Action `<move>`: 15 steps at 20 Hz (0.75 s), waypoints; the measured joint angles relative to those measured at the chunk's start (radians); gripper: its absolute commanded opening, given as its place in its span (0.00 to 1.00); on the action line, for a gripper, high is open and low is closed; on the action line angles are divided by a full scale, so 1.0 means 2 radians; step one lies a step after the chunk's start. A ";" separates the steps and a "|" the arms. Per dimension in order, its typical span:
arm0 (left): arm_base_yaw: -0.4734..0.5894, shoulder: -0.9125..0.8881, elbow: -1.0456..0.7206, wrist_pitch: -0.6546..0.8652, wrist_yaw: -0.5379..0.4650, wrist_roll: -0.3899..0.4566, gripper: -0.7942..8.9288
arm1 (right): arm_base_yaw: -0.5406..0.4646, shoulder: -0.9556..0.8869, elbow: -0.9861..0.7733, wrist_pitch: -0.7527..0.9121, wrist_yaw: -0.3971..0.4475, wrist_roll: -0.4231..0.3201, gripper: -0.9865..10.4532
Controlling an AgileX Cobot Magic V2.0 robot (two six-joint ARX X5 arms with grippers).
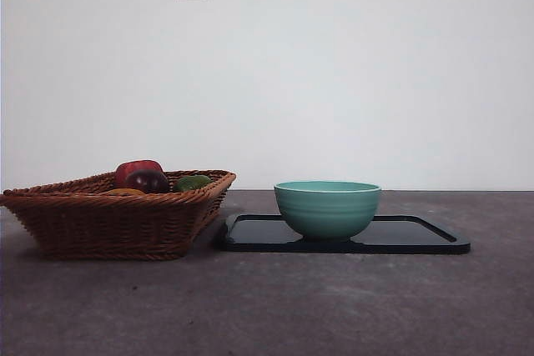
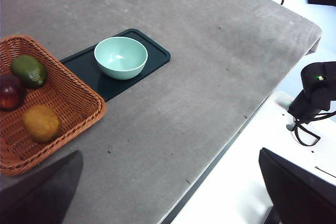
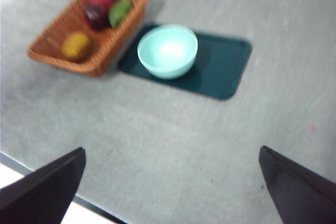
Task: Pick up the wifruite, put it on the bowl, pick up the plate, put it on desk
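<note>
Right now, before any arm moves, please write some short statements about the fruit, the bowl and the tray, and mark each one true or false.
1. The wifruite lies in the wicker basket. True.
2. The bowl already holds a fruit. False: both wrist views show the bowl empty.
3. The bowl stands on the dark tray. True.
4. The basket sits on the tray too. False: it rests on the desk beside the tray.
5. The left end effector grips the green fruit. False: its jaws are wide apart and hold nothing; the green fruit lies in the basket.
6. The right end effector is open, above the bare desk. True.
</note>
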State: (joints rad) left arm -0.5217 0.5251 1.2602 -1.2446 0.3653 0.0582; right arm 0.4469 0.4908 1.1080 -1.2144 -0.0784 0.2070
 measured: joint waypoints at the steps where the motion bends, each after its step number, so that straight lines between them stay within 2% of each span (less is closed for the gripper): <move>1: 0.000 0.000 0.000 0.000 0.000 0.000 0.69 | 0.000 0.022 0.000 0.000 0.000 0.004 0.60; 8: 0.000 0.000 0.000 0.000 0.000 0.000 0.69 | 0.000 0.213 0.000 0.077 -0.001 0.055 0.60; 11: 0.000 0.000 0.000 0.000 0.000 0.000 0.69 | 0.000 0.305 0.004 0.110 -0.001 0.065 0.60; 15: 0.000 0.000 0.000 0.000 0.000 0.000 0.69 | -0.001 0.429 0.058 0.128 -0.001 0.070 0.60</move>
State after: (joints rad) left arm -0.5217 0.5251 1.2602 -1.2449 0.3653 0.0582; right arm 0.4442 1.3491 1.2232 -0.9581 -0.0799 0.3462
